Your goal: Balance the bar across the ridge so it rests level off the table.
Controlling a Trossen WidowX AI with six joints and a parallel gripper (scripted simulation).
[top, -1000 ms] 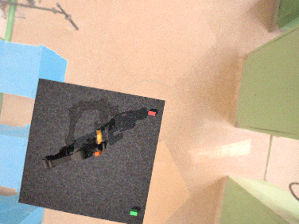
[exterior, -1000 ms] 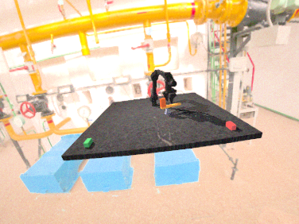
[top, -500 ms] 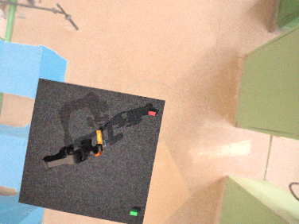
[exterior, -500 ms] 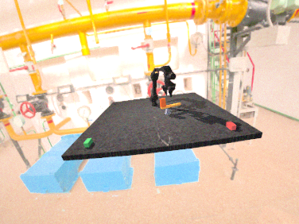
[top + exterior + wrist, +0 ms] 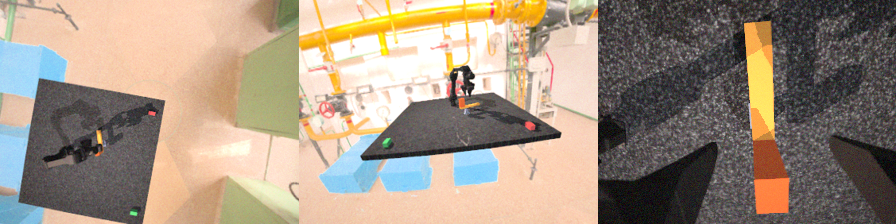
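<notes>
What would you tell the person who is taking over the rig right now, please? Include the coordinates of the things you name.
Hand [image 5: 101, 148] [image 5: 469, 95] [image 5: 772, 144]: open, nothing in it, above the bar and clear of it.
Bar [image 5: 99, 137] [image 5: 471, 106] [image 5: 761, 90]: yellow, with an orange block [image 5: 461, 103] [image 5: 772, 195] at one end, resting across the small pale ridge [image 5: 467, 111], off the table [image 5: 79, 191] [image 5: 430, 131].
Green and red blocks: near the table's edge, away from the bar.
Done: bar placed and released.
Left: it looks about level, though I can't be sure of a slight tilt; check that it holds, and probably keep the hand away from it.
</notes>
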